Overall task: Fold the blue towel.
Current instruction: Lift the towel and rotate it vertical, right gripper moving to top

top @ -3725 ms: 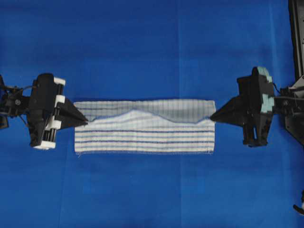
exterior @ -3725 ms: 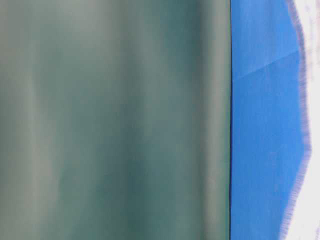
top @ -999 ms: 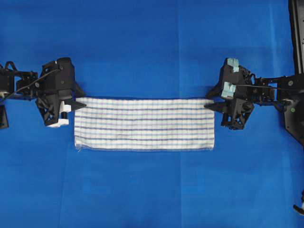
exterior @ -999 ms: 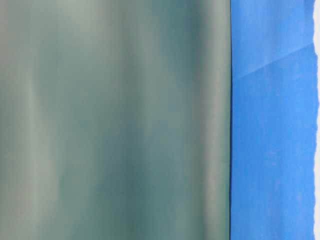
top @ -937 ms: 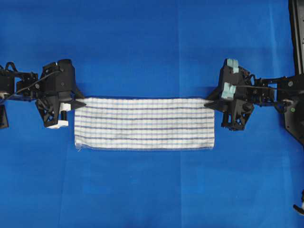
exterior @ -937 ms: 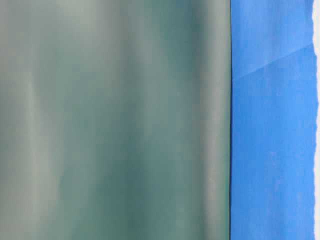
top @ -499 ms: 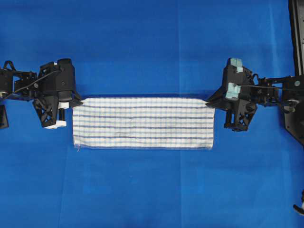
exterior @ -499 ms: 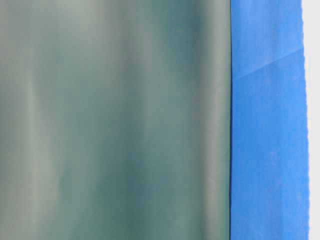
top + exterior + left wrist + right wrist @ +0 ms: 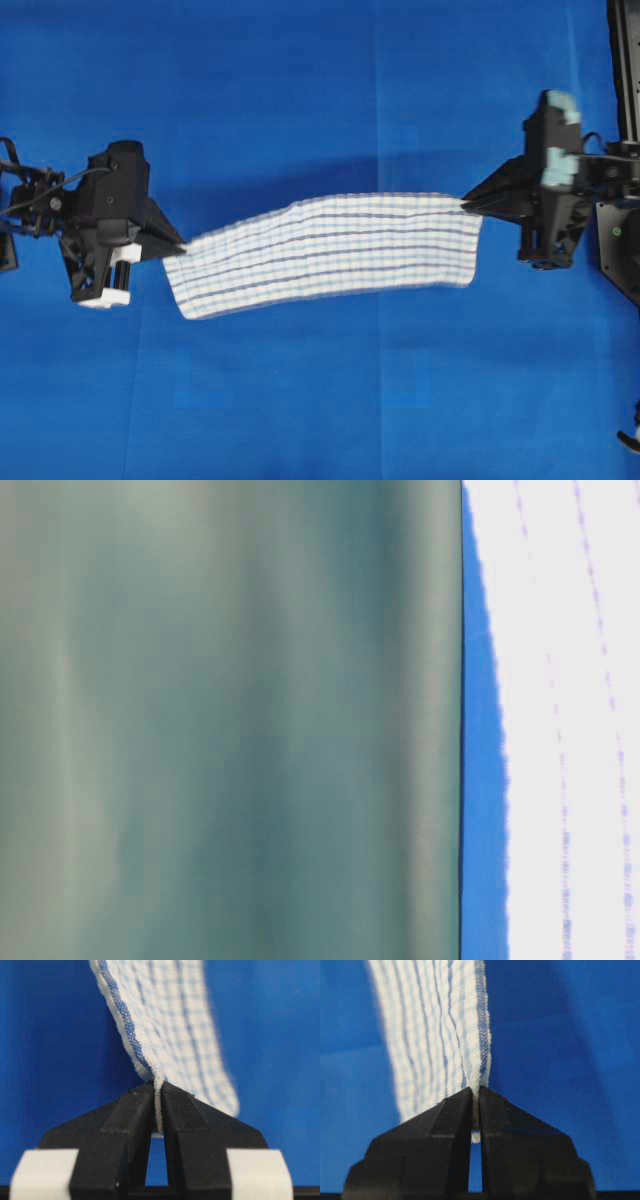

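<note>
The blue towel (image 9: 325, 253), white with thin blue stripes and folded into a long band, hangs off the table between both grippers, its shadow on the sheet behind it. My left gripper (image 9: 180, 245) is shut on its left far corner; in the left wrist view the towel (image 9: 167, 1025) edge is pinched between the black fingertips (image 9: 157, 1091). My right gripper (image 9: 466, 203) is shut on the right far corner, and the right wrist view shows the towel (image 9: 437, 1030) clamped at the fingertips (image 9: 475, 1092). In the table-level view the towel (image 9: 570, 720) fills the right side.
A plain solid-blue sheet (image 9: 320, 90) covers the whole table. A black frame post (image 9: 622, 70) stands at the right edge. A blurred grey-green surface (image 9: 230, 720) blocks most of the table-level view.
Both grippers shut on the towel's far corners and lifted it off the sheet. The right one moved toward the far side, so the band now slants.
</note>
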You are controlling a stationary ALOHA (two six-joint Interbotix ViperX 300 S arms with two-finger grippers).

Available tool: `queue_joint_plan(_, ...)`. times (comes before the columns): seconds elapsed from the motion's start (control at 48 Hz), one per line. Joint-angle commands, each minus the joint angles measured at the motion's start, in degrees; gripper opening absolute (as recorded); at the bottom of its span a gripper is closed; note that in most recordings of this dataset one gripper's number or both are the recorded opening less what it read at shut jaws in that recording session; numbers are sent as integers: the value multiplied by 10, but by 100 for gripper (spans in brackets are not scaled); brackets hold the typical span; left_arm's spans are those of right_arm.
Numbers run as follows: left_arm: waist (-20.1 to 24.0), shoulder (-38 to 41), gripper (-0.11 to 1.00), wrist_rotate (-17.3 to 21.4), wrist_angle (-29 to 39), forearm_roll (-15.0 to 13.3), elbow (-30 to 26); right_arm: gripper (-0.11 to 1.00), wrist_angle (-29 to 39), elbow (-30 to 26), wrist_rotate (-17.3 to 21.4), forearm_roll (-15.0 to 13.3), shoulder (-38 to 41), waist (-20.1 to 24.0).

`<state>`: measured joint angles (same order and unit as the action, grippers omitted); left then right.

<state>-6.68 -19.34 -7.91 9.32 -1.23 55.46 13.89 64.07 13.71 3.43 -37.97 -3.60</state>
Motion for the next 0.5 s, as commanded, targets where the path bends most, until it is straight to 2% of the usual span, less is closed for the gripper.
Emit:
queue_joint_plan(0.0,-11,-6,3,-18,-5,-2,-19,-4,10,-9,1,-2,-19,0)
queue_joint_plan(0.208,-33,24,3,-96,-25,-2,-56,-4,11,-18,1,-11,-16,-33)
queue_joint_plan(0.354,-43,64,3,-138,-34,-2,-104,-4,11,-45,1,-33,7,-92)
queue_joint_plan(0.479,-52,98,3,-153,-35,-1,-147,-4,9,-73,1,-60,31,-147)
